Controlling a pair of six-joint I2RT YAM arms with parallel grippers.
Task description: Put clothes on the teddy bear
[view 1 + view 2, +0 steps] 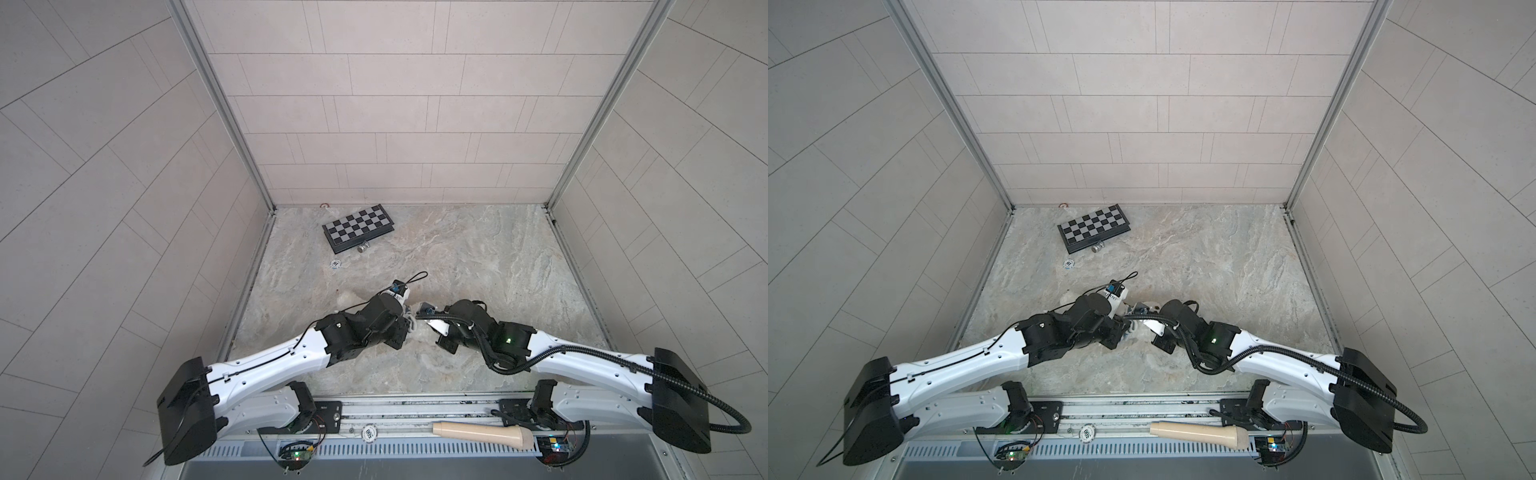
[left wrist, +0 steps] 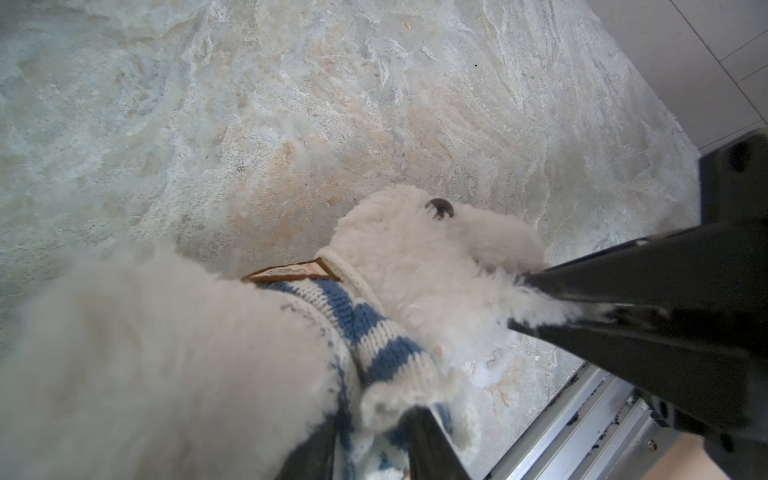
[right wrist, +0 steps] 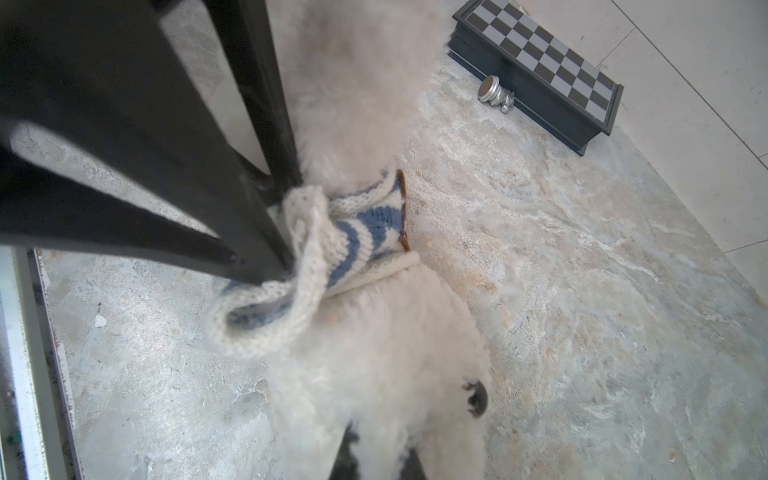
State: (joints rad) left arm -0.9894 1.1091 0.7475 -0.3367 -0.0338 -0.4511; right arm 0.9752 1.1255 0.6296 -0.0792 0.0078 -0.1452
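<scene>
Soft, light-looking bear (image 2: 415,257), shirt (image 2: 365,332) bunched at its neck. Right gripper (image 2: 524,300) clamps head fur; left gripper (image 2: 370,432) straddles the hem, likeliest handhold, grip unclear.

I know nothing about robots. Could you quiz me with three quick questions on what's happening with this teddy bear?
1. What small thing lies beside the chessboard?
2. True or false: the shirt is bunched between the bear's head and body.
3. What is the right claw pinching? A) the chessboard B) the bear's head fur C) the shirt

Key
1. A silver chess piece.
2. True.
3. B.
</scene>
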